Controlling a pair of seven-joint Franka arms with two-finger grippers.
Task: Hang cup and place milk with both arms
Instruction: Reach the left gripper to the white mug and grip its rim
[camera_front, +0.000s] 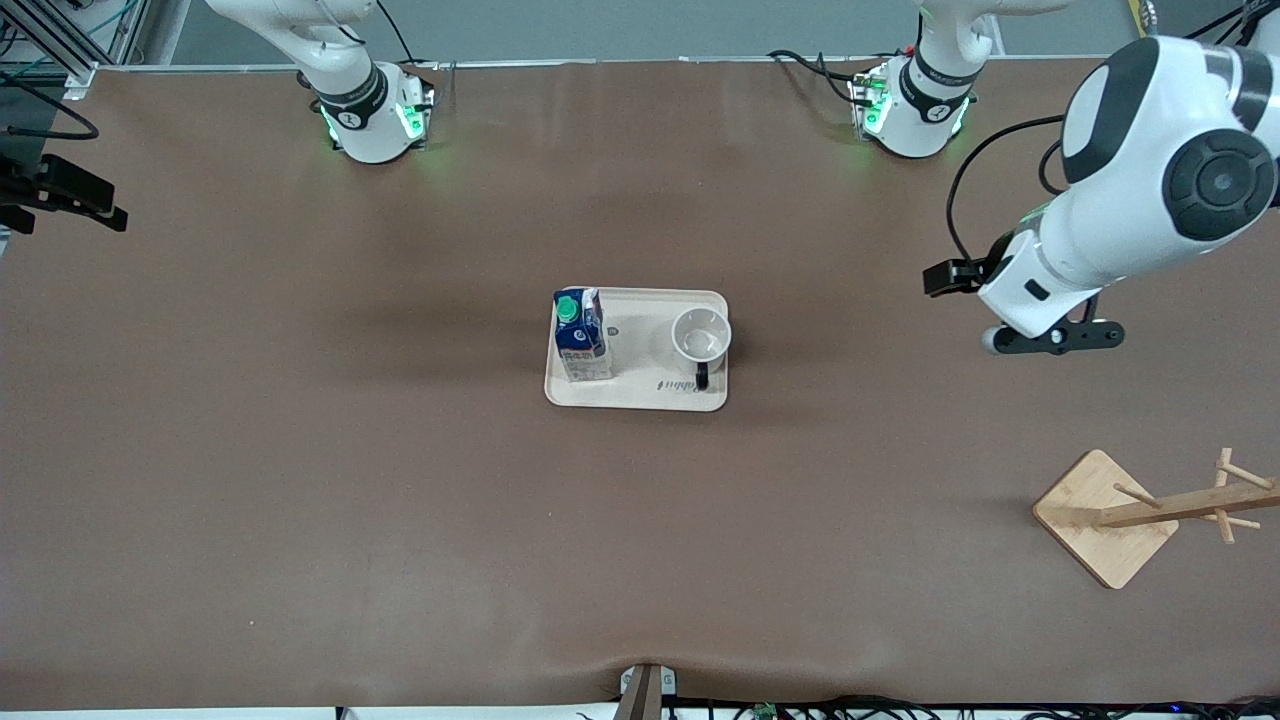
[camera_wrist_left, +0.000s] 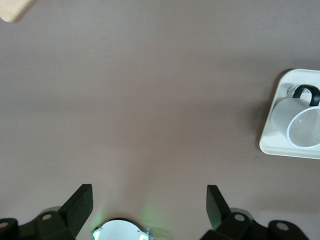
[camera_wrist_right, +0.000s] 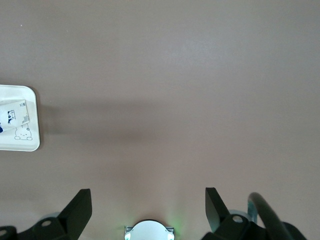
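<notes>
wooden rack waiting nearest the camera, both grippers hanging empty

standing at the table's left-arm end, nearest the front camera: wooden mug rack on a square base, pegs sticking out, well apart from the left gripper and nearer to the front camera than the bare table under it. hanging over that bare brown table toward the left arm's end, fingers spread wide, gripping nothing. sitting on the cream tray at mid-table, well apart from both grippers: the cup, upright, black handle pointing toward the front camera, on the tray's end closer to the left gripper; the milk, upright, green cap on top, on the tray's end closer to the right gripper. hovering over bare table toward the right arm's end, fingers likewise spread apart, clasping nothing. showing in each wrist view part of the tray with an item on it, off to one side of the open fingers.
</notes>
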